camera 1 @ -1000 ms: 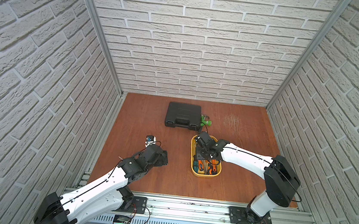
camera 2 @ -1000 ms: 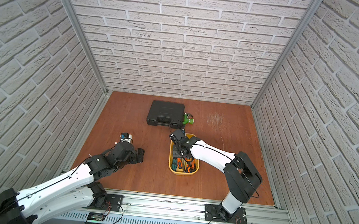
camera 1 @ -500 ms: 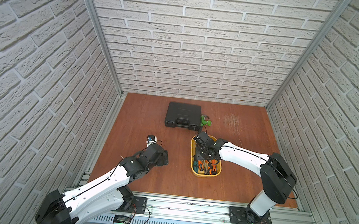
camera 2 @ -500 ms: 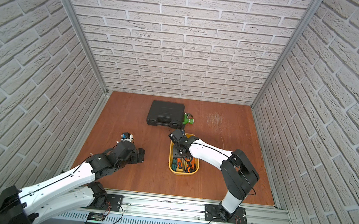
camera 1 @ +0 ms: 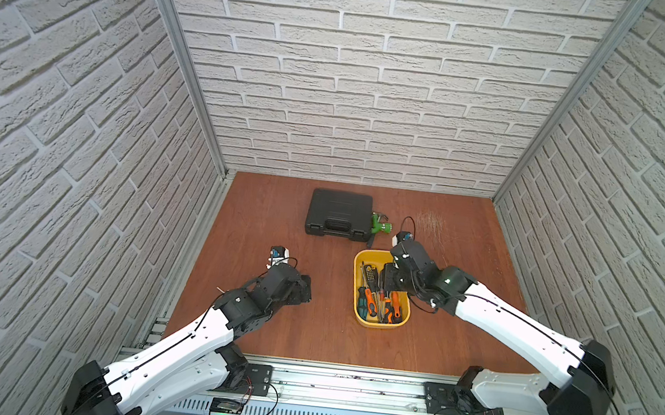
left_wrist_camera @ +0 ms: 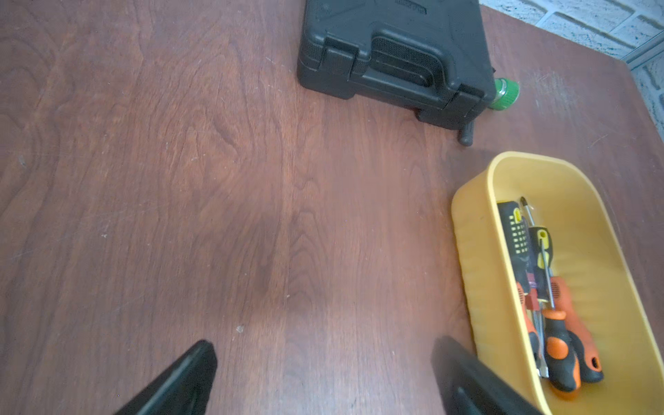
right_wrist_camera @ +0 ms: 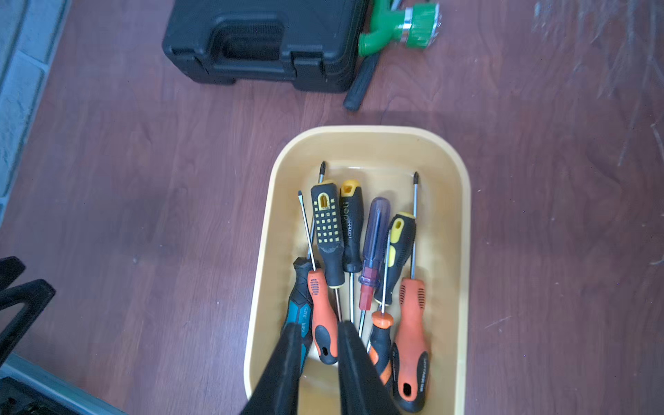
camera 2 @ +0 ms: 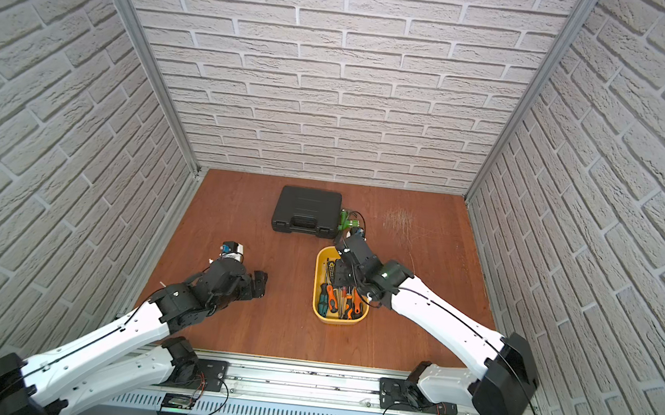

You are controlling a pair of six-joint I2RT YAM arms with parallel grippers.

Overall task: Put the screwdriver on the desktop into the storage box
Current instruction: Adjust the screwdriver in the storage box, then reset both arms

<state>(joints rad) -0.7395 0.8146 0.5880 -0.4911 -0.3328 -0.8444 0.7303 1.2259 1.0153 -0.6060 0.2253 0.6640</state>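
Since the earlier frame the elbow (camera 1: 579,390) of the right arm is being carried back toward the front rail, while the right hand (right_wrist_camera: 319,327) is being kept over nearly the same spot. Its fingers are being held narrowly apart, and the butt of an orange-and-black screwdriver (right_wrist_camera: 319,298) is being seen in the gap between them; whether that handle is being pinched or is merely lying beneath cannot be told. Directly below the hand the storage box (right_wrist_camera: 370,138) is being filled: the screwdriver's shaft is being rested across the other screwdrivers (right_wrist_camera: 411,316) lying inside. Beyond the box, farther out from the hand, a black case (right_wrist_camera: 258,46), a green fitting (right_wrist_camera: 406,25) and a dark handle (right_wrist_camera: 359,86) of unclear kind are being left on the tabletop (right_wrist_camera: 161,215); no plain screwdriver is being shown loose there. Well off to the side, the left hand (left_wrist_camera: 323,350) is being held wide and empty above bare wood. The task is being judged nearly finished: only the letting go, if not yet made, and the withdrawal are being left.
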